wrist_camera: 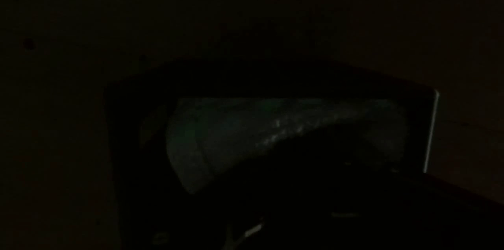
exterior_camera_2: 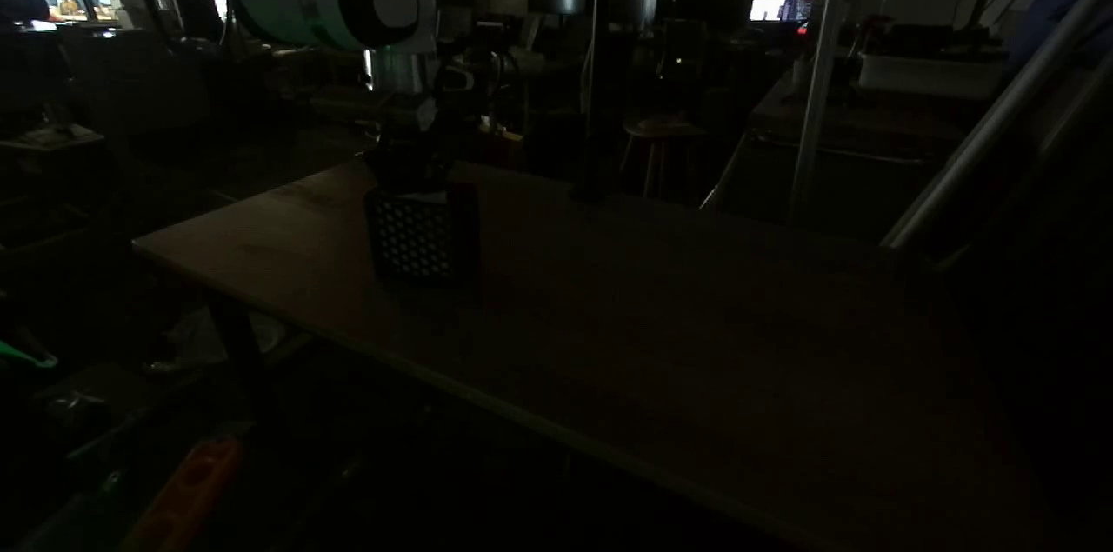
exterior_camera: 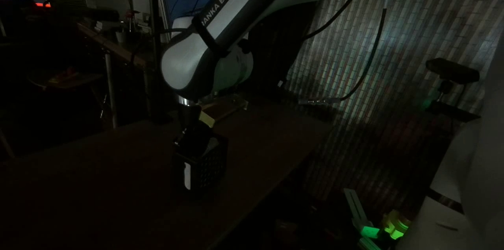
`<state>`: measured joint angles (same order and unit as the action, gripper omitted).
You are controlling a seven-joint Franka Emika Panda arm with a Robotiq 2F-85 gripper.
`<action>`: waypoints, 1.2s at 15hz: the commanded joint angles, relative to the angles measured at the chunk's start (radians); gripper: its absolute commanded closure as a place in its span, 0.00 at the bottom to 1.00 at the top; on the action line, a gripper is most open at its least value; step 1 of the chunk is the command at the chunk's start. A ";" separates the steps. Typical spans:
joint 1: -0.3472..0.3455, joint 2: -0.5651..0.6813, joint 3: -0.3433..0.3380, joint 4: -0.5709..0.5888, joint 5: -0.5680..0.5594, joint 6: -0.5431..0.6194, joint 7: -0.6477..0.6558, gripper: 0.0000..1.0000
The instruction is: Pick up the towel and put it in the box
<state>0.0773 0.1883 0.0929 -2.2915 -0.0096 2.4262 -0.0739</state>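
Note:
The scene is very dark. A black box (exterior_camera: 214, 165) with perforated sides and a white patch on one side stands upright on the table; it also shows in an exterior view (exterior_camera_2: 416, 241) and in the wrist view (wrist_camera: 252, 78). The towel (wrist_camera: 224, 136) looks light grey and lies inside the box. Small parts of it show at the box's opening in both exterior views (exterior_camera: 213, 144) (exterior_camera_2: 424, 197). My gripper (exterior_camera: 195, 141) points down at the box's opening, its fingers low and partly hidden by the box (exterior_camera_2: 410, 174). Its jaws are too dark to read, and whether they touch the towel is hidden.
The brown table (exterior_camera_2: 626, 317) carries the box near one of its edges (exterior_camera: 267, 199). A clear-sided tray or case (exterior_camera: 230, 108) lies behind the gripper. A cable (exterior_camera: 370, 65) hangs beside the patterned wall. A thin post (exterior_camera_2: 596, 100) stands at the table's far edge.

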 commanded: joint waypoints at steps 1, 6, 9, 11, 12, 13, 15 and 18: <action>-0.006 0.038 0.018 -0.002 0.063 0.046 -0.040 0.86; -0.012 0.045 0.026 -0.010 0.117 0.065 -0.070 0.86; -0.013 0.019 0.019 -0.021 0.118 0.058 -0.066 0.86; -0.011 -0.013 0.010 -0.028 0.095 0.046 -0.053 0.80; -0.010 -0.027 0.005 -0.028 0.083 0.038 -0.046 0.73; -0.008 -0.047 -0.002 -0.029 0.068 0.030 -0.039 0.57; -0.005 -0.084 -0.015 -0.027 0.032 0.011 -0.023 0.42; -0.002 -0.142 -0.028 -0.021 -0.029 -0.021 -0.005 0.20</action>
<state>0.0750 0.1351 0.0737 -2.2939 0.0193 2.4454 -0.1086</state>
